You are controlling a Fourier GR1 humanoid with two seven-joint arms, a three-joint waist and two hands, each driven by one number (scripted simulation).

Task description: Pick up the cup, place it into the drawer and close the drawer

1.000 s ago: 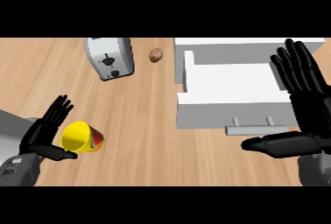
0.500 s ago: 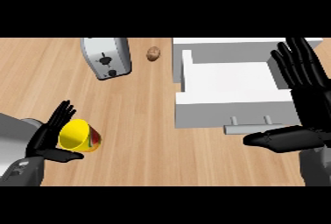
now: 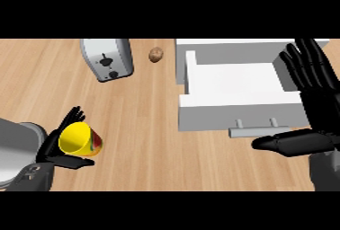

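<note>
At the lower left of a wooden counter (image 3: 149, 148), the robot's left hand (image 3: 53, 146) is open around a yellow cup (image 3: 78, 138). Its fingers run nearly straight up the cup's left side, and its thumb reaches under the near edge. The cup stands upright, its mouth facing up, in the gap between fingers and thumb. Whether the hand touches the cup cannot be told. Further back, a silver toaster (image 3: 106, 58) stands left of centre, with a small brown object (image 3: 156, 55) just to its right. Right of centre, a white drawer (image 3: 219, 112) is pulled open, its handle (image 3: 256, 131) facing the robot, well apart from the cup. At the far right, the right hand (image 3: 317, 99) rests open, fingers up and thumb pointing left, beside the drawer's right wall. The risk lies at the cup. With the fingers this straight, a lift could let the tipped, rounded cup roll out of the hand, or the closing thumb could nudge it away across the counter. Later, carrying it low could clip the drawer's front.
</note>
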